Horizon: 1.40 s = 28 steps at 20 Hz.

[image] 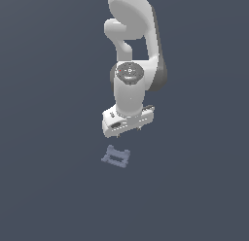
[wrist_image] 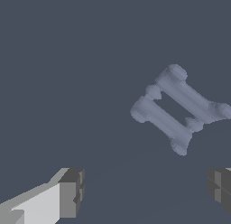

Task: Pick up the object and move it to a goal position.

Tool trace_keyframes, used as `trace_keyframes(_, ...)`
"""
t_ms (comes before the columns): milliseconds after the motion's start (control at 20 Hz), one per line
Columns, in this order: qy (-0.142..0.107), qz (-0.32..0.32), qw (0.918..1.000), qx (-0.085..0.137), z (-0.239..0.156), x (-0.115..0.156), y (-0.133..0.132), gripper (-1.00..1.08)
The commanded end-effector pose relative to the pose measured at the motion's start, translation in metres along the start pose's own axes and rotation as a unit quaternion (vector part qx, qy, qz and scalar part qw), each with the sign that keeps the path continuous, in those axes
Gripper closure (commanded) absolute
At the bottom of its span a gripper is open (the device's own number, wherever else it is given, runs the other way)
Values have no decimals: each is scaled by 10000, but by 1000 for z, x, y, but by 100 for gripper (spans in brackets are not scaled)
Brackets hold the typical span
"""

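Note:
The object [image: 115, 156] is a small flat pale blue-grey rectangular frame with an open centre and protruding corner tabs. It lies flat on the dark floor, just below my white gripper [image: 128, 130] in the exterior view. In the wrist view the object [wrist_image: 178, 108] lies flat and apart from the fingers, turned at an angle to them. My gripper [wrist_image: 146, 191] is open and empty, with one dark fingertip [wrist_image: 72, 191] and the other at the frame edge [wrist_image: 219, 187]. It hovers above the floor, a short way from the object.
The white arm [image: 131, 45] rises behind the gripper toward the top of the exterior view. The dark grey-blue floor [image: 48, 186] surrounds the object on all sides.

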State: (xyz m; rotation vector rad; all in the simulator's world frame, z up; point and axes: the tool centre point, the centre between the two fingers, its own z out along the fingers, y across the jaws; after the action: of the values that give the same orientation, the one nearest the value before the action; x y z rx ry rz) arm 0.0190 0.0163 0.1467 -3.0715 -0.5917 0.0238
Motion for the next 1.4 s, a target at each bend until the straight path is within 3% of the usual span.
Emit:
trace_keyframes(0, -2, -332, 9994, -13, 5, 4, 5, -92)
trace_keyframes(300, -6, -1120, 9937, -38, 16, 13, 18, -92)
trace_keyframes(650, -7, -2021, 9793, -60, 31, 23, 33, -92)
trace_keyframes(950, -3, -2772, 9608, -74, 43, 30, 47, -92)
trace_keyframes(1350, 8, -3671, 9301, -89, 59, 37, 64, -92)
